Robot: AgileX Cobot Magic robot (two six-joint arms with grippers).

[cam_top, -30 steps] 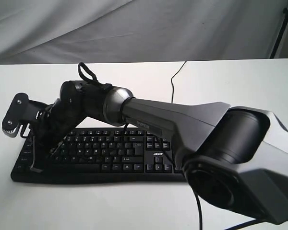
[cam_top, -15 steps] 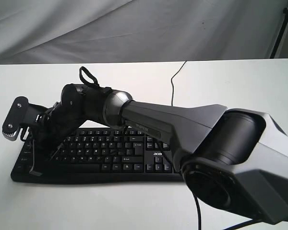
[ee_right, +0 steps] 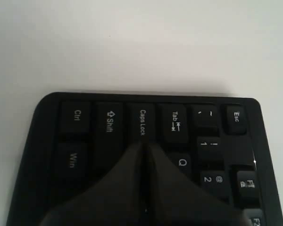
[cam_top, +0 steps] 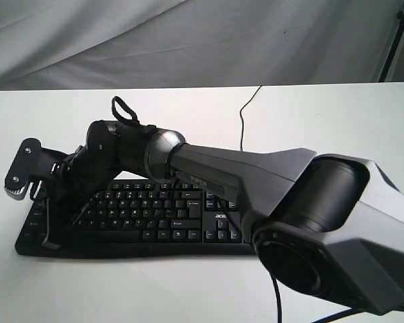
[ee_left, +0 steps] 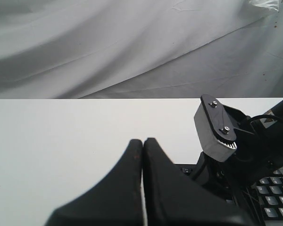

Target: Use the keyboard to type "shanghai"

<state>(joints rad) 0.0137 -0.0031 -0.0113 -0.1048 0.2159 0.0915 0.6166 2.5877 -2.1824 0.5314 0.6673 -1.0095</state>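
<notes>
The black keyboard (cam_top: 168, 222) lies across the white table, its cable (cam_top: 245, 111) running to the back. My right arm reaches from the lower right across it to its left end. There the right gripper (cam_top: 48, 227) points down, shut and empty. In the right wrist view its joined tips (ee_right: 144, 143) sit just past the Caps Lock key (ee_right: 142, 121), between Shift and Q on the keyboard (ee_right: 47, 141). The left gripper (ee_left: 142, 141) is shut on nothing, over bare table beside the keyboard's corner (ee_left: 273, 207). It does not show in the exterior view.
A grey housing (cam_top: 21, 168) on the right wrist juts out beyond the keyboard's left end; the left wrist view shows it close by, the grey housing (ee_left: 214, 128). White table (cam_top: 337, 121) surrounds the keyboard. A grey cloth backdrop (cam_top: 188, 40) hangs behind.
The right wrist and its gripper have shifted slightly down and right over the keyboard's left end. The keyboard has not moved.
</notes>
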